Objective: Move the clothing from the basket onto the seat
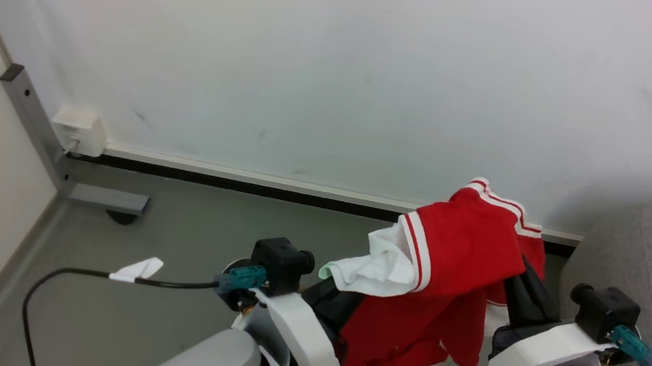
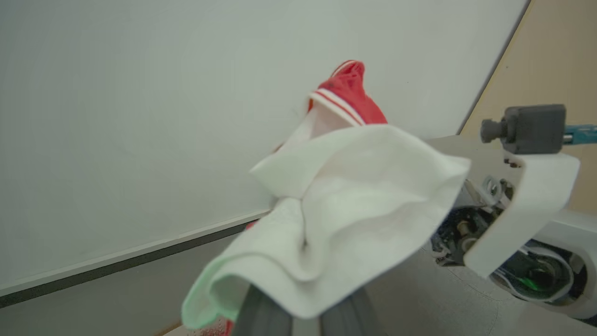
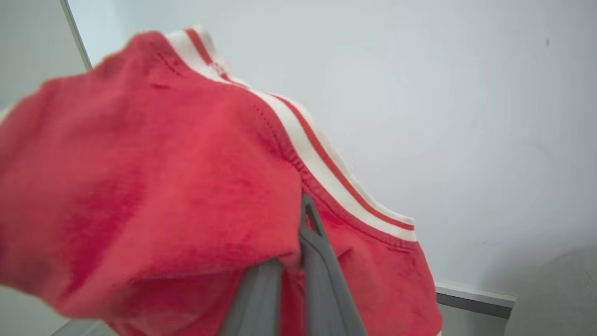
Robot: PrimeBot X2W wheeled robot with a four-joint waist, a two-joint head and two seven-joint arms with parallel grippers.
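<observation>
Two grips on the clothing (image 1: 458, 251): left claw (image 2: 301, 322) pinches the white panel (image 2: 354, 196), right claw (image 3: 298, 261) the red hem (image 3: 354, 233). Garment held up near the seat (image 1: 645, 259), probably mid-transfer; drop-off not yet done.

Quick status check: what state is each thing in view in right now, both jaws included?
clothing: held up, bunched and draped, lower part hanging.
left gripper: jaws shut on the clothing's white panel.
right gripper: jaws shut on its red fabric.
seat: at the right, clothing not yet on it.
</observation>
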